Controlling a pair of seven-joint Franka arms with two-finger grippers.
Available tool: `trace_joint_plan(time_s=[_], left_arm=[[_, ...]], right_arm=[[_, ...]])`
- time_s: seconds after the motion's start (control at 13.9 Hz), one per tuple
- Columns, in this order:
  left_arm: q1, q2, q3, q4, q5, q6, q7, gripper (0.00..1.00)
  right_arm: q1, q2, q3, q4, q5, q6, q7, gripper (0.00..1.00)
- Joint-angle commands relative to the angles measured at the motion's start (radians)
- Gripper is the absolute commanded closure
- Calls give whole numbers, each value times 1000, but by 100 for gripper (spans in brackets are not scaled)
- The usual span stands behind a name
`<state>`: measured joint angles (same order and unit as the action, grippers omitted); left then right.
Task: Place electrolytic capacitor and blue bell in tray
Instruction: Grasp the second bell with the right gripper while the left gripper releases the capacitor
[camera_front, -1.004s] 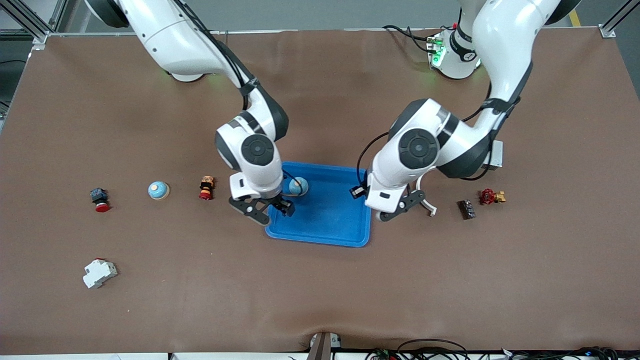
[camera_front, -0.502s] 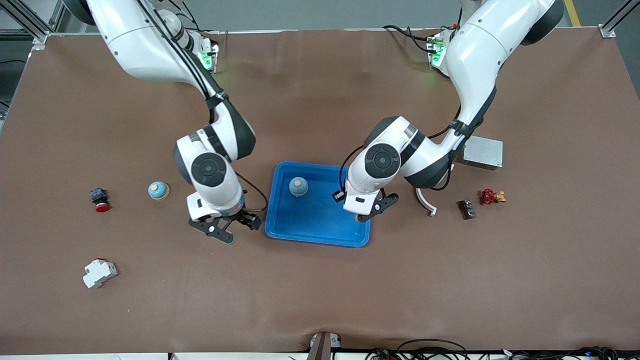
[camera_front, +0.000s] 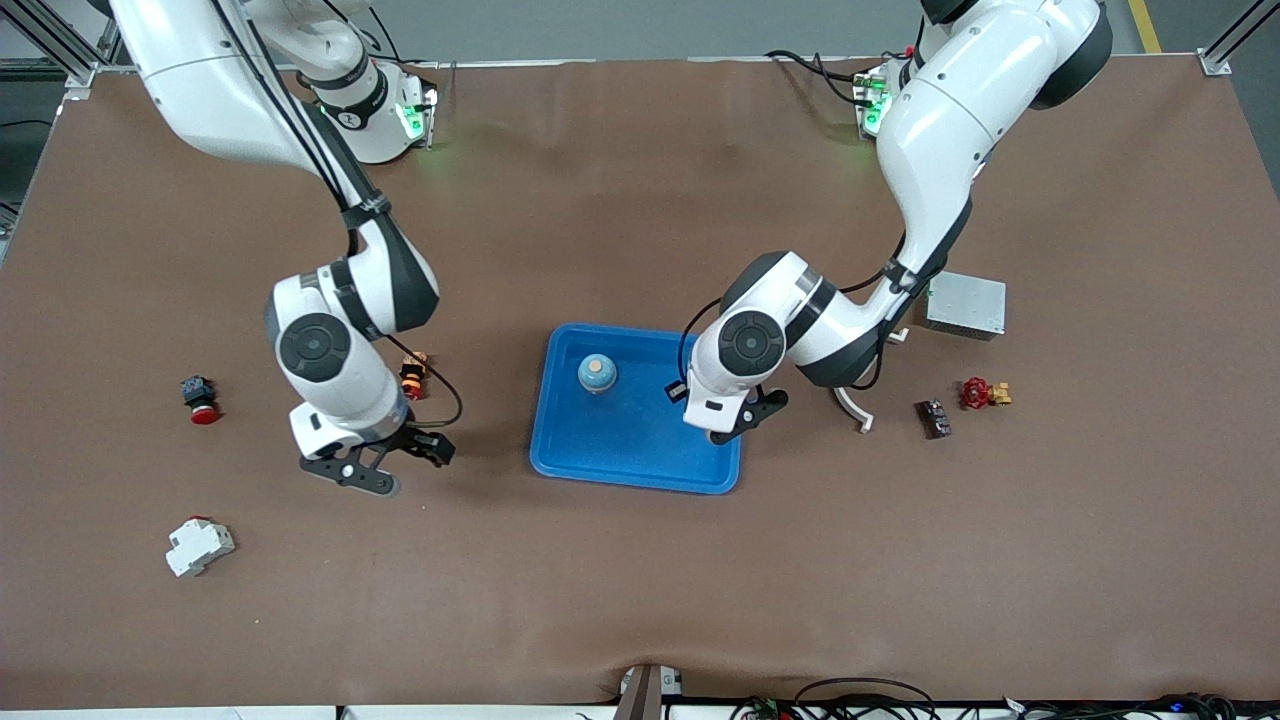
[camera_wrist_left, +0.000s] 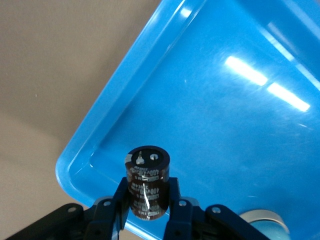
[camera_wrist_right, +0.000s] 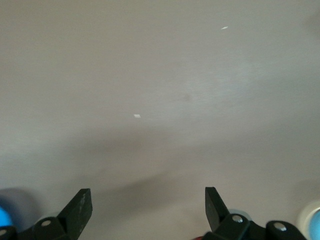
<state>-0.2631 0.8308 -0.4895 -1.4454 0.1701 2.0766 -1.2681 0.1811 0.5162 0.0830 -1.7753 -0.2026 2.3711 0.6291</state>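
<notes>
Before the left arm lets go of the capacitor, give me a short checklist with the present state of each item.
1. Capacitor gripped by left gripper: ok, fingers shut on its sides.
2. Capacitor over the tray: ok, in the left wrist view it hangs above the tray floor just inside one corner.
3. Drop spot free: ok, bare blue floor under it.
4. Blue bell in tray: ok, it sits near the rim nearest the robots' bases, apart from the capacitor.
5. Right gripper out of the way: ok, open and empty over bare table toward the right arm's end.
6. Height above the tray floor: cannot tell.

Red button (camera_front: 199, 399), white breaker (camera_front: 199, 546), grey box (camera_front: 965, 306), red valve (camera_front: 976, 393).
</notes>
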Motion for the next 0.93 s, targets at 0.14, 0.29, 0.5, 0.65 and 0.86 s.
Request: trace_joint_plan(time_s=[0.14,0.29,0.5,0.65,0.86], left_arm=[[-4,-16,8,-67,26,23,-40,100],[2,-19,8,-105,26,78,-42,100],[4,-19,8,-119,26,97,-43,100],[1,-15,11,-119,26,120,-43,100],[-8,-15,26,-119,26,125,-45,92]], right_arm=[[-153,-140,23,-235,-9,125,-245,0],[-208,-162,24,-300,-9,172,-333,0],[-265,-174,24,-392,-8,258,-394,0],[-291,-183,24,-438,-8,289,-425,0],[-342,-188,26,-476,-8,304,-486,0]])
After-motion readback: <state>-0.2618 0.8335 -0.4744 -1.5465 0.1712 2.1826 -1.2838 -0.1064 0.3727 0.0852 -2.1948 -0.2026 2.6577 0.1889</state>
